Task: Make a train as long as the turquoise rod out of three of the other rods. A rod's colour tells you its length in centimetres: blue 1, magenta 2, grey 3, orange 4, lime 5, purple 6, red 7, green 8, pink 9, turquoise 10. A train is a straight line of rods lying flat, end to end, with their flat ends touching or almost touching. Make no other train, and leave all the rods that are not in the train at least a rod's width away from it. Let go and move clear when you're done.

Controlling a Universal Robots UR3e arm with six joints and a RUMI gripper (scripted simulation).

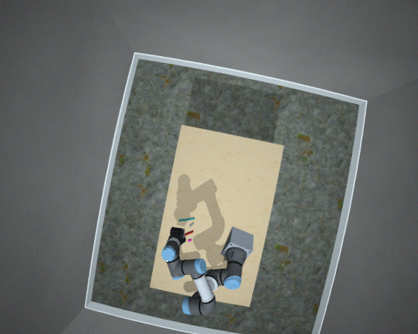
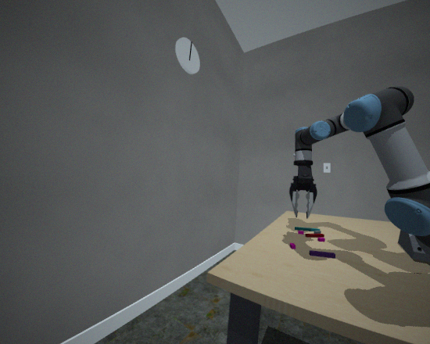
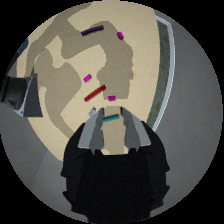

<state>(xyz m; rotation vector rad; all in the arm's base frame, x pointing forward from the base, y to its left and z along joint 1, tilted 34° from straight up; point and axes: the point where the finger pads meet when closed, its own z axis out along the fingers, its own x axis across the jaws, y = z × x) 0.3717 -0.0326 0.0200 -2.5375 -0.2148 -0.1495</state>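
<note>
Got the gripper (image 2: 302,214) hanging straight down over the far left corner of the table (image 2: 283,281) in the exterior view, tips a bit above the wood and not touching any rod. Fingers (image 2: 296,209) parted only narrowly, nothing pinched between them, so calling it released and empty-handed. Can spot the turquoise rod (image 2: 307,229) lying flat just below and right of the tips, the farthest rod back in the cluster. Through the wrist view, can see that same turquoise rod (image 3: 111,118) right in the gap between the two fingers, low in the middle of the frame. Just above it there, got the red rod (image 3: 95,93) lying at a slant, with one magenta rod (image 3: 87,78) up-left of it and another magenta piece (image 3: 112,98) at its lower right end, close by but can't tell if touching. Way up near the top of that frame, well apart from the rest, got the purple rod (image 3: 92,31) plus a third magenta bit (image 3: 120,35) to its right. From the top view, lower left part of the table, can make out turquoise, a small greyish rod (image 1: 191,224) below it, then red, then magenta, all just right of the gripper. No three rods lined up end to end yet.
</note>
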